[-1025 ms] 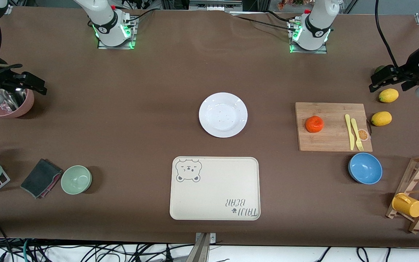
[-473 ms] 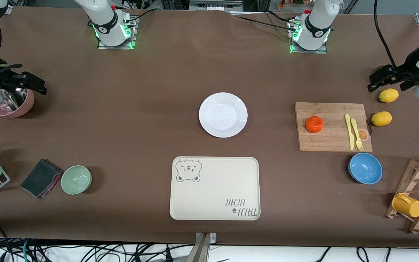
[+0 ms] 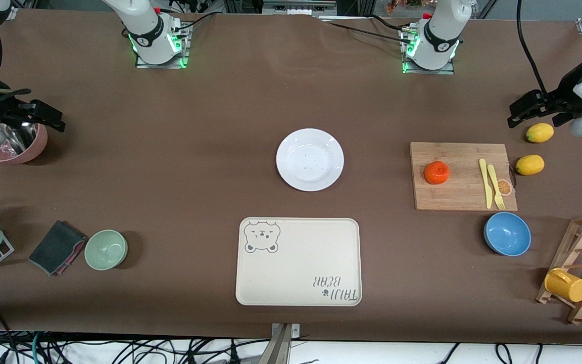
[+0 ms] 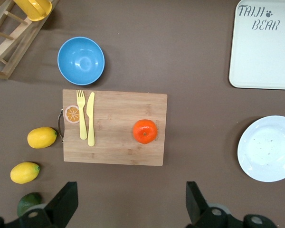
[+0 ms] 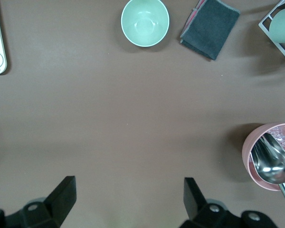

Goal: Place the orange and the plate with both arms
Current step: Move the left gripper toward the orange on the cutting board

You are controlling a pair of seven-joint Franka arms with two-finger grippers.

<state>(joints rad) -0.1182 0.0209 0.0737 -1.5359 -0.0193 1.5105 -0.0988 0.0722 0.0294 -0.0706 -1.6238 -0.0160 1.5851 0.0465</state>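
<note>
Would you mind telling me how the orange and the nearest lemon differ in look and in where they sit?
The orange is bright orange-red and round, slightly flattened; the lemon is yellow and oval with pointed ends. The orange rests on the wooden cutting board, while the lemon lies on the bare brown table just off the board's handle end. Both are small whole fruits toward the left arm's end of the table, and neither is touched by a gripper.

The left end effector (image 3: 533,108) hangs in the air over the left arm's end of the table (image 3: 220,131), its fingers (image 4: 64,205) spread wide and empty. The right end effector (image 3: 43,117) hangs over the table's right-arm end, fingers (image 5: 61,194) equally wide, holding nothing.
</note>
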